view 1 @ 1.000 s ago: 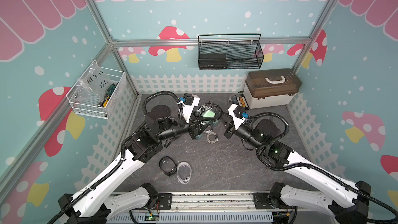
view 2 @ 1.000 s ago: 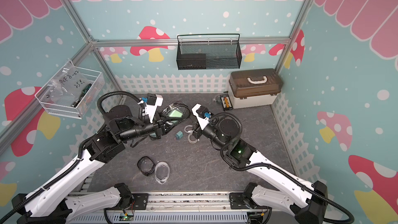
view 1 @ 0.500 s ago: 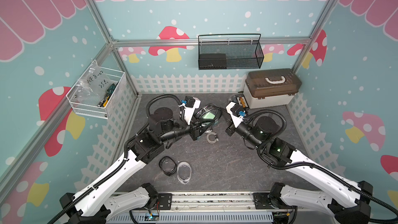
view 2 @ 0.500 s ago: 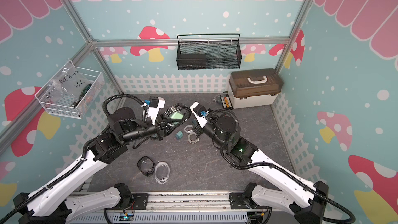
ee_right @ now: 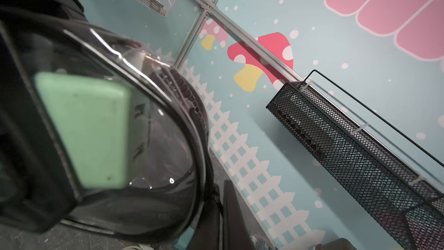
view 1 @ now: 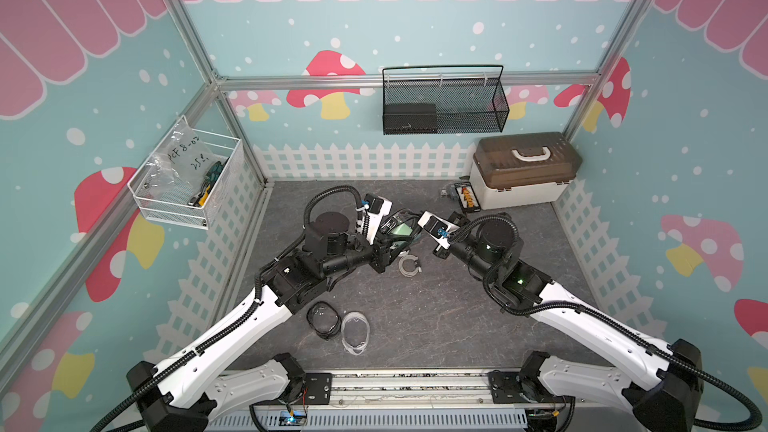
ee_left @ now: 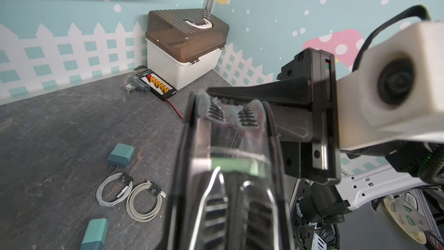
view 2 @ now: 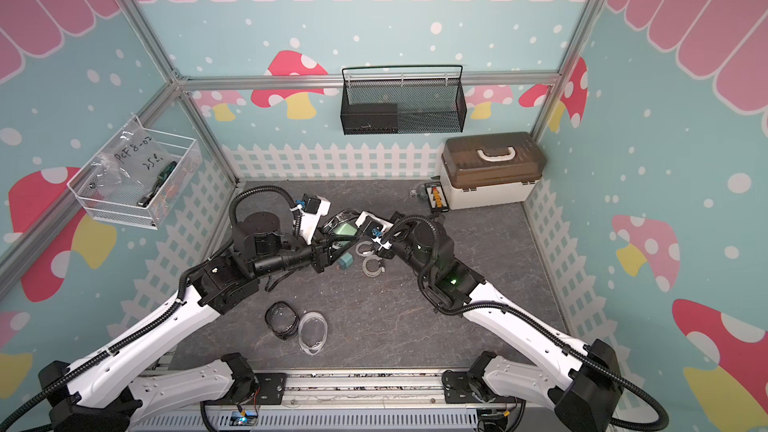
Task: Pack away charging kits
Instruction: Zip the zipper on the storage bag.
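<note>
- The pouch [view 1: 400, 227] has a black rim and a clear window. It is held up off the surface [view 1: 415, 317], in the middle, between the two arms.
- A green charger [ee_right: 84, 128] sits inside the pouch, seen through the window.
- The left gripper [view 1: 390, 241] is grasping the pouch from one end, with its jaws partly apart around it.
- The right gripper [ee_left: 211, 92] is clenched tight. Its tips are at the other end of the pouch. I cannot tell if it pinches the rim.
- A teal charger [ee_left: 120, 155] lies on the surface just under the pouch, with its metal pins pointing at the cables.
- A second teal charger [ee_left: 94, 233] lies near it, closer to the left arm.
- A white cable [ee_left: 114, 189] is rolled in a ring beside the first teal charger. A second cable [ee_left: 144, 200] lies right next to it, touching or almost touching.
- A spare pouch [view 1: 323, 320] with a black rim lies flat near the front, well apart from the arms' tips. A clear pouch [view 1: 356, 332] lies just beside it.
- A box [view 1: 523, 184] with a brown lid stands in the far right corner. A black board [view 1: 467, 200] with orange plugs lies just beside the box.
- A black basket [view 1: 444, 105] hangs on the back wall. A white basket [view 1: 187, 197] hangs on the left wall.
</note>
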Controlling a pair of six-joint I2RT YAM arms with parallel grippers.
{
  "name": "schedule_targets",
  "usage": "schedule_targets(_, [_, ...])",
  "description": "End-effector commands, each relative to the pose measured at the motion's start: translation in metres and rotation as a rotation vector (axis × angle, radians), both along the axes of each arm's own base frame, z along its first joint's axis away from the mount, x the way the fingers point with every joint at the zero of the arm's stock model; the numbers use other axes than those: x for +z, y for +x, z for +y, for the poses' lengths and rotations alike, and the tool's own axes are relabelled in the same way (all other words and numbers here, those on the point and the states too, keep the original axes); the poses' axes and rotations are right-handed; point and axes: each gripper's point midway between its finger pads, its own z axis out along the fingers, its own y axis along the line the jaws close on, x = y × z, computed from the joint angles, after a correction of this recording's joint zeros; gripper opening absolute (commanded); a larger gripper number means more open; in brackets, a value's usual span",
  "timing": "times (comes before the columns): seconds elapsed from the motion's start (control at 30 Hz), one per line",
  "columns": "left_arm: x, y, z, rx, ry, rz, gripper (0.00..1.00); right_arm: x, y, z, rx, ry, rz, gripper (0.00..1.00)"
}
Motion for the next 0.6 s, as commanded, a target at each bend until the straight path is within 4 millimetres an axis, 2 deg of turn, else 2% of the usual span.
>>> schedule_targets(0.0, [-0.040, -0.013, 0.013, 0.009, 0.092, 0.117, 0.00, 0.066, 0.012, -0.028, -0.074, 0.128, -0.204, 0.00])
schedule_targets(0.13, [-0.043, -0.014, 0.013, 0.001, 0.097, 0.126, 0.00, 0.069, 0.009, -0.022, -0.032, 0.094, -0.238, 0.00])
schedule_targets(0.27, [-0.052, -0.006, 0.012, 0.032, 0.133, 0.154, 0.00, 0.073, 0.008, -0.017, -0.010, 0.062, -0.278, 0.00])
schedule_targets(0.37, [-0.061, 0.002, 0.015, 0.074, 0.167, 0.168, 0.00, 0.074, 0.011, -0.018, -0.030, 0.017, -0.307, 0.00])
schedule_targets(0.57, [-0.079, 0.007, 0.009, 0.077, 0.231, 0.196, 0.00, 0.091, 0.020, -0.021, -0.082, -0.035, -0.355, 0.00])
